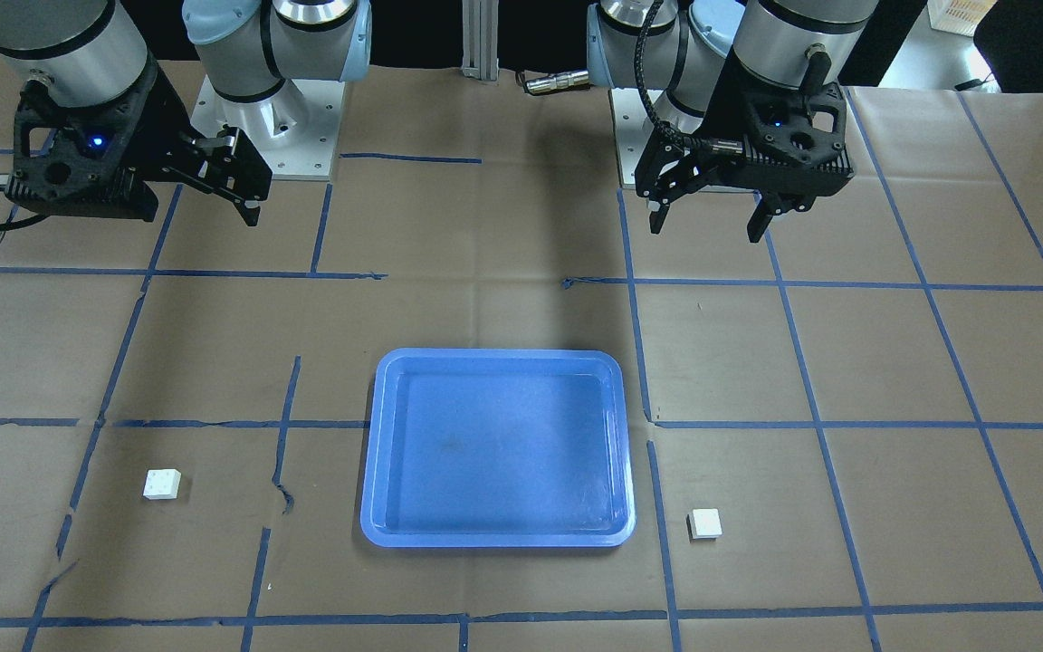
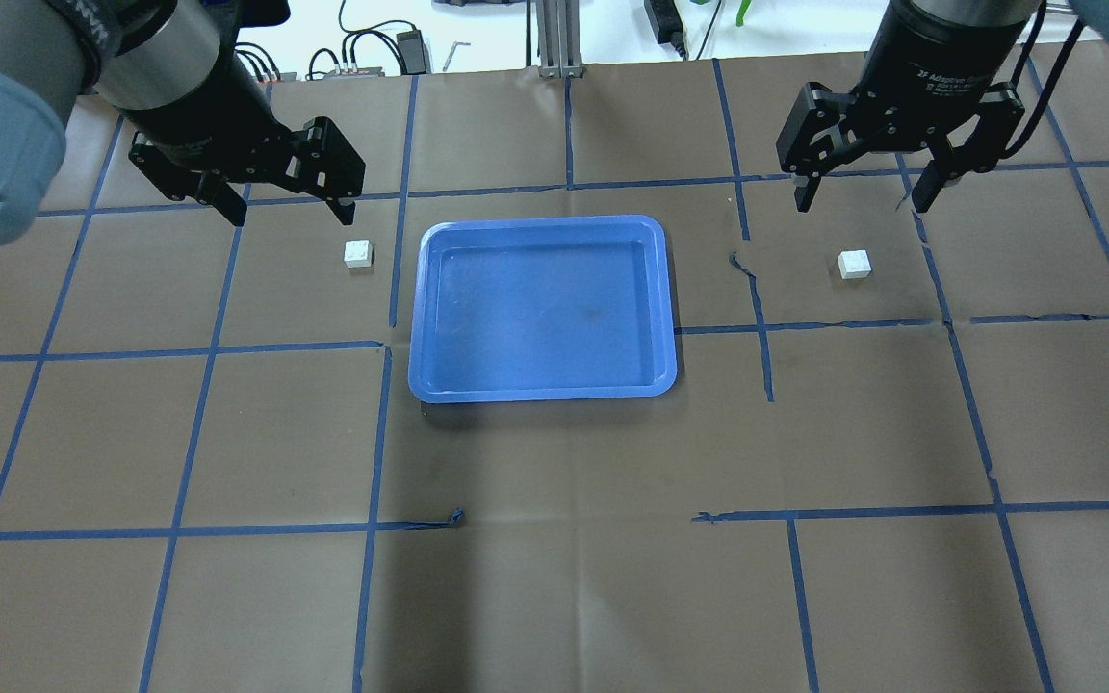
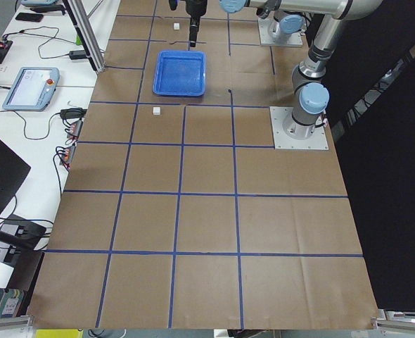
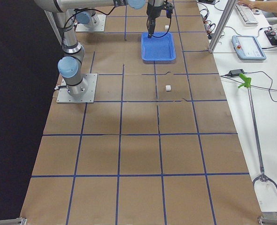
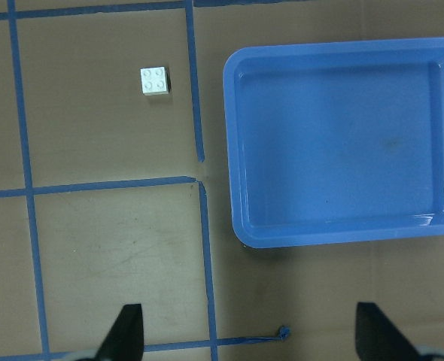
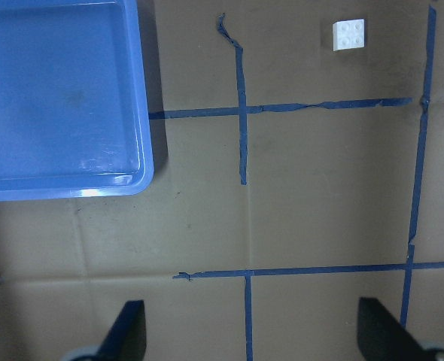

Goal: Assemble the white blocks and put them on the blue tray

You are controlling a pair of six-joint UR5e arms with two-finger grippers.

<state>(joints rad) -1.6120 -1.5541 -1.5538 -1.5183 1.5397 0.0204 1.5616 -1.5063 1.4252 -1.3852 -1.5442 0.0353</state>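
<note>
The blue tray lies empty mid-table; it also shows in the front view. One white block sits on the paper just left of the tray, studs up, seen in the left wrist view and front view. The other white block sits apart, to the tray's right. My left gripper hangs open and empty above the table behind the first block. My right gripper hangs open and empty behind the second block.
Brown paper with a blue tape grid covers the table. The arm bases stand at the robot's edge. Cables and a teach pendant lie on the white side bench. Torn tape ends curl up near the tray.
</note>
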